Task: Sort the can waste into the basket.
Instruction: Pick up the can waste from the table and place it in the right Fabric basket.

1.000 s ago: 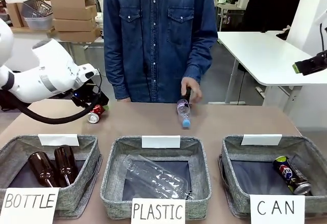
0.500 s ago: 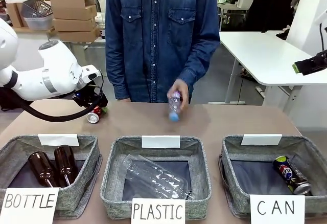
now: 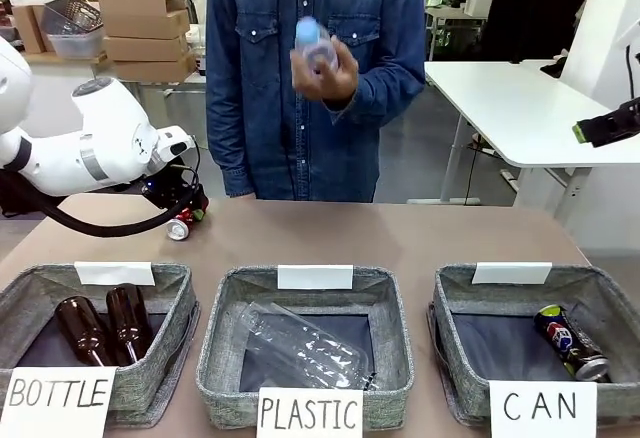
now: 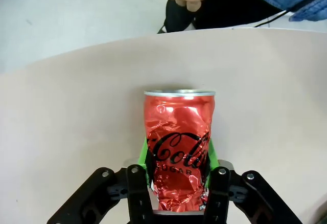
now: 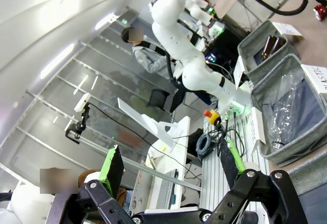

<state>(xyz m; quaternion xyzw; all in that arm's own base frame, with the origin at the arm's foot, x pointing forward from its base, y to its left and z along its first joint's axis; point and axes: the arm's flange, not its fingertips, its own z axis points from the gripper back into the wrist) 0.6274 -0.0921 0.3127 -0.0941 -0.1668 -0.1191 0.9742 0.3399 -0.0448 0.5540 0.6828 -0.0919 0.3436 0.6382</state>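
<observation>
Tabletop (image 3: 450,233) carries three grey baskets along the near edge, signed BOTTLE, PLASTIC and CAN. CAN basket (image 3: 455,358) sits at the robot's right end, well apart from the left arm's work at the far left. Person stands at the far side, one hand (image 3: 325,73) holding a clear plastic bottle (image 3: 312,43) up at chest height.

Left tool (image 4: 179,183) is clamped on the red can (image 4: 179,150), green pads on both flanks near its base, can lying low over the tabletop by the far-left edge; whether it rests on the surface can't be told. Right tool (image 5: 171,170) is spread wide, holding nothing, raised off to the side.

Step in hand: lift and carry the red can to the CAN basket. To do it well, raise it clear before crossing, pass above the BOTTLE and PLASTIC basket walls, let go low over the dark bottom.

Red can: crumpled, dented wall, black script logo, silver rim at the far end. Thin creased metal may slip or crush more. Dark blue can (image 3: 568,341) already lies in the CAN basket.
</observation>
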